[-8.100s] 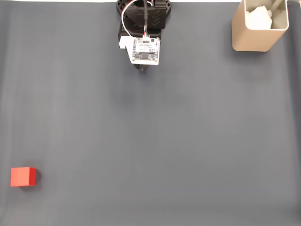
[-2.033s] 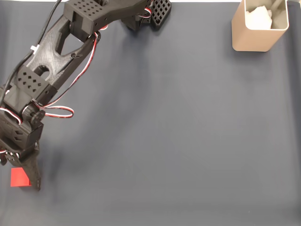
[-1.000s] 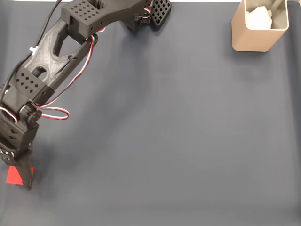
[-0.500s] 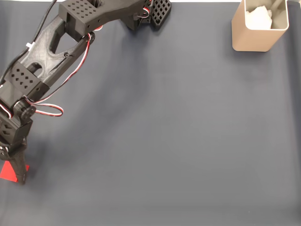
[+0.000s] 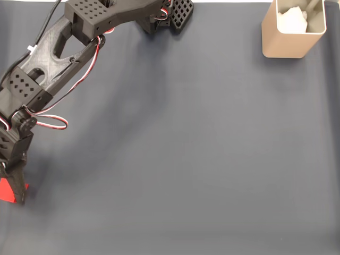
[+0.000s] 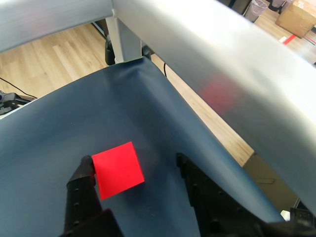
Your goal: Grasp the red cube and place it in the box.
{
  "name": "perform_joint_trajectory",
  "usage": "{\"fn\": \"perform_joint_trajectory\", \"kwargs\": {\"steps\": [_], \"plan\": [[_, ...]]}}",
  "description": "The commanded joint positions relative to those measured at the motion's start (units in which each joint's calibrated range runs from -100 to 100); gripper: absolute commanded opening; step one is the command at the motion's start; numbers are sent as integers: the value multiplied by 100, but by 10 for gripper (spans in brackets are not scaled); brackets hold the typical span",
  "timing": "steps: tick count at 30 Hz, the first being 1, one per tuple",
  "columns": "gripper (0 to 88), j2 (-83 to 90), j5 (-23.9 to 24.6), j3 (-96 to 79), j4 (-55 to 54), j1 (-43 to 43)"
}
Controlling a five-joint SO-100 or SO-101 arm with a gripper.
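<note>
Dark mat [image 5: 212, 159]: one red cube [image 6: 117, 169], one box [image 5: 291, 33]

The arm [image 5: 48, 69] has swung further left; the red cube [image 5: 6, 190] slid toward the mat's left edge.

This looks like an office or a lab room, not a home. In the wrist view, the dark blue-grey mat [image 6: 59, 128] covering the work table ends near a brushed silver metal frame [image 6: 232, 74] with a grey upright leg [image 6: 117, 42] at the upper left. Below it lies a light wooden plank floor [image 6: 44, 64]. At the upper right corner of the frame stand a brown cardboard box [image 6: 296, 17] and a small wire waste basket [image 6: 257, 7].
</note>
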State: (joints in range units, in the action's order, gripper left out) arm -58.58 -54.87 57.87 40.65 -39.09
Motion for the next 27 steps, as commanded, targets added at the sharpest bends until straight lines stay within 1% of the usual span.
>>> {"fn": "perform_joint_trajectory", "kwargs": {"steps": [1, 12, 19, 27], "plan": [[376, 372, 83, 44, -24, 152], [370, 996, 244, -741, 58, 479], [364, 1559, 298, -1635, 66, 657], [363, 1733, 366, -1763, 66, 799]]}}
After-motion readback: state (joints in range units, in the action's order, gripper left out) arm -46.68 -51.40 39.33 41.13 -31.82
